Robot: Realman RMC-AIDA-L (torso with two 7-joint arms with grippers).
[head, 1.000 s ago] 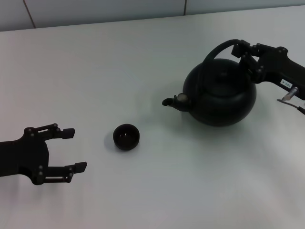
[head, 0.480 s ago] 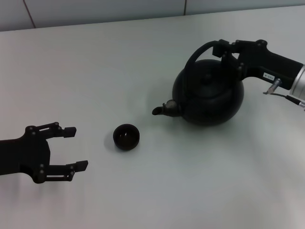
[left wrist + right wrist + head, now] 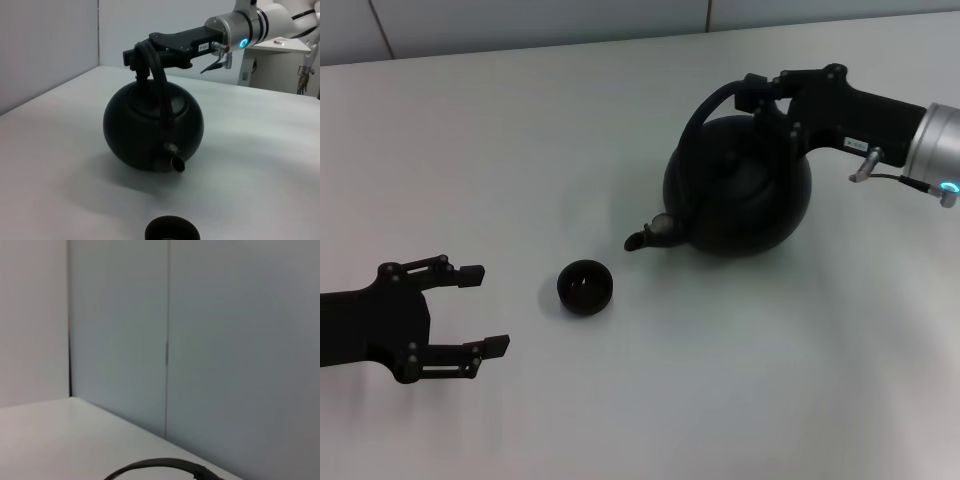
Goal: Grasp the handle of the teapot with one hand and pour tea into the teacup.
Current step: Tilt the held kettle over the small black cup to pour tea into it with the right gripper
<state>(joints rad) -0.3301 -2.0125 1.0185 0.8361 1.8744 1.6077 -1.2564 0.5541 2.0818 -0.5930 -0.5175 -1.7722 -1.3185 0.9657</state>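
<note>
My right gripper has its jaws clamped on the handle of the teapot, spout toward the teacup mid-desk, while my left gripper rests jaws apart.

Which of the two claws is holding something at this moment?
The right claw: it grips the teapot's handle. The left claw is open and empty.

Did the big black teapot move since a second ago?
Yes. The teapot, held by its handle in the right gripper, has moved toward the robot's left, closer to the teacup, which stayed put. Its spout now nearly reaches the cup.
</note>
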